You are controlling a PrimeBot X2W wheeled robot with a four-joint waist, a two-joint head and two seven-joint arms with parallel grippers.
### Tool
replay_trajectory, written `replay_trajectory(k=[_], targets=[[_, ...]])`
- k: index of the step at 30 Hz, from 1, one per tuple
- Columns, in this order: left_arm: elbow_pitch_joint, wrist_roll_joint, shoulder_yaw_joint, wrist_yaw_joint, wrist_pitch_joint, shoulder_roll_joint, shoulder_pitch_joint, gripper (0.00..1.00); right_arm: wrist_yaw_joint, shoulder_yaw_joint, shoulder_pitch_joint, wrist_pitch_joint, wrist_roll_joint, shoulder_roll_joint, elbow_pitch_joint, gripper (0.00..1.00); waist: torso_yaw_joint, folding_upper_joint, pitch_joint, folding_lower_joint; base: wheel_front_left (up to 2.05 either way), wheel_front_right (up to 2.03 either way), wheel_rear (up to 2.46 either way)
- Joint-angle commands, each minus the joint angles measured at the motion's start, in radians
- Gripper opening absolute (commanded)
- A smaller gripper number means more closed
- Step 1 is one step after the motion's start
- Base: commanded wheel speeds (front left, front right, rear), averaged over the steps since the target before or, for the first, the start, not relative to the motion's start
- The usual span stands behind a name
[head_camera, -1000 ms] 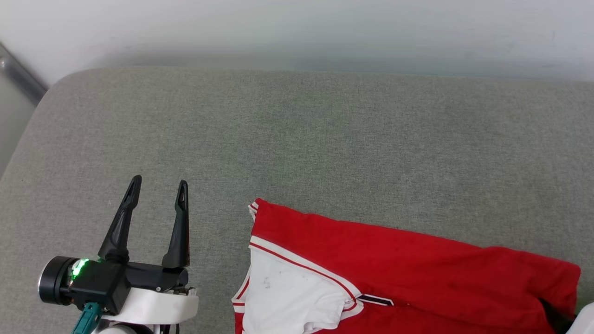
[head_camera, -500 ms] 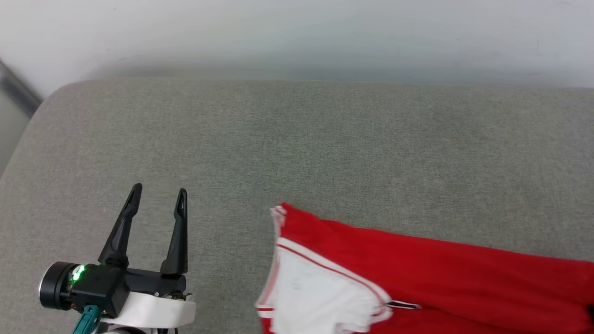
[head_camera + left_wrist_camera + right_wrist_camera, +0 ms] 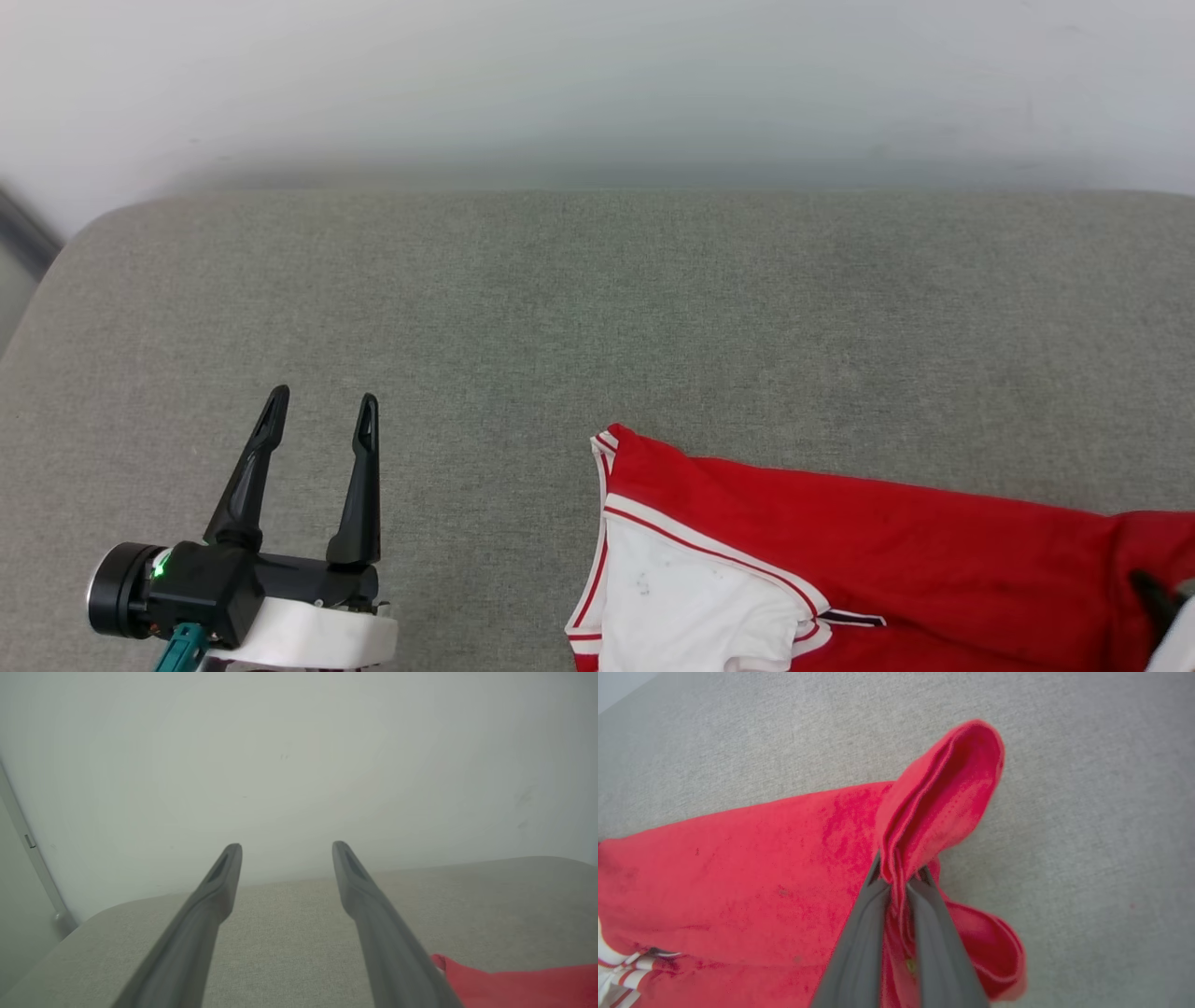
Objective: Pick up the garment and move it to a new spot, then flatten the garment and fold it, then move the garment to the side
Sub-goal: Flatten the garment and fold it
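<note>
The garment [image 3: 887, 541], red with a white sleeve and striped trim, lies on the grey cushion at the lower right of the head view; its red tip [image 3: 514, 982] shows beside my left fingers. My right gripper [image 3: 899, 877] is shut on a pinched fold of the garment [image 3: 934, 798], lifting that red edge off the cushion; in the head view a dark bit of my right gripper [image 3: 1158, 602] shows at the right edge. My left gripper [image 3: 322, 411] hovers open and empty over bare cushion, left of the garment, and my left gripper [image 3: 286, 851] points toward the wall.
The grey fabric cushion [image 3: 560, 308] spreads wide behind and left of the garment. A pale wall [image 3: 597, 84] runs along its far edge. A grey vertical rail [image 3: 32, 858] stands at the far left corner.
My right gripper shut on the garment's edge. The garment slid rightward across the cushion. The head camera tilted, so the cushion's far edge sits lower in view.
</note>
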Motion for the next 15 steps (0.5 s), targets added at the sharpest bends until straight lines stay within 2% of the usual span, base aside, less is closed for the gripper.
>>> replay_trajectory(k=[1,5,8,15], targets=[[0.0,0.006,0.002,-0.003,-0.002,-0.004,0.006,1.0,0.0,0.013,0.014,0.007,0.005,0.009,-0.015,0.0,-0.002,0.0,-0.005,0.0,0.0,0.0,0.0],[0.007,0.007,0.002,-0.006,-0.002,-0.013,0.014,1.0,0.0,0.12,0.066,0.058,0.012,0.032,-0.125,0.0,-0.002,0.0,-0.017,0.0,0.0,0.0,0.0],[0.011,0.008,0.002,-0.009,-0.002,-0.018,0.018,1.0,0.0,0.181,0.077,0.076,0.029,0.078,-0.189,0.0,0.001,0.0,-0.022,0.0,0.0,0.0,0.0],[0.013,0.015,-0.004,-0.013,-0.002,-0.029,0.014,1.0,0.0,0.325,0.054,0.115,0.093,0.153,-0.26,0.0,0.023,0.0,-0.02,0.0,0.0,0.0,0.0]])
